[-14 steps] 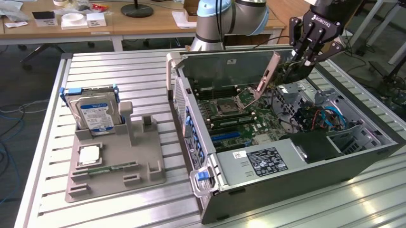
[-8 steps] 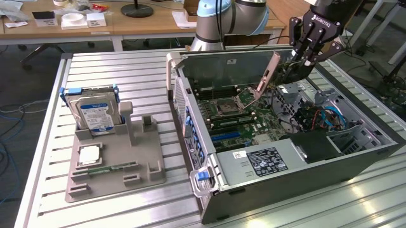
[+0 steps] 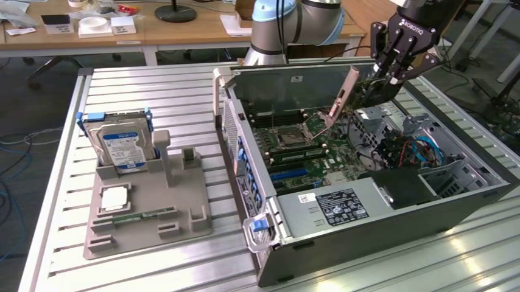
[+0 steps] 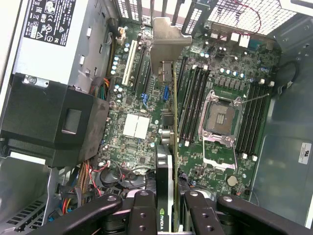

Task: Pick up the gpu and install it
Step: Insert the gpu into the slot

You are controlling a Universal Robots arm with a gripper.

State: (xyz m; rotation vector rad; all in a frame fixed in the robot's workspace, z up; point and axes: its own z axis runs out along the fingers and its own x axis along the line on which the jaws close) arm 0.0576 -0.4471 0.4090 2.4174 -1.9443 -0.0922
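The gpu [image 3: 351, 97] is a thin dark card with a metal end bracket, and it hangs tilted over the open computer case [image 3: 455, 201]. My gripper [image 3: 383, 84] is shut on its upper end. In the wrist view the gpu [image 4: 174, 112] shows edge-on, with its silver bracket [image 4: 165, 41] farthest from me and its black cooler [image 4: 162, 196] between my fingers [image 4: 143, 208]. It hovers above the green motherboard [image 4: 142, 98], over the area between the white expansion slot [image 4: 128, 63] and the memory slots [image 4: 193, 103]. It is clear of the board.
Inside the case are an empty CPU socket [image 4: 219, 117], a black drive cage [image 4: 54, 122] and bundled cables [image 3: 406, 149]. In the exterior view's left, a grey fixture [image 3: 146, 207] holds a silver hard drive [image 3: 122, 143], a CPU [image 3: 114, 198] and a memory stick [image 3: 142, 214].
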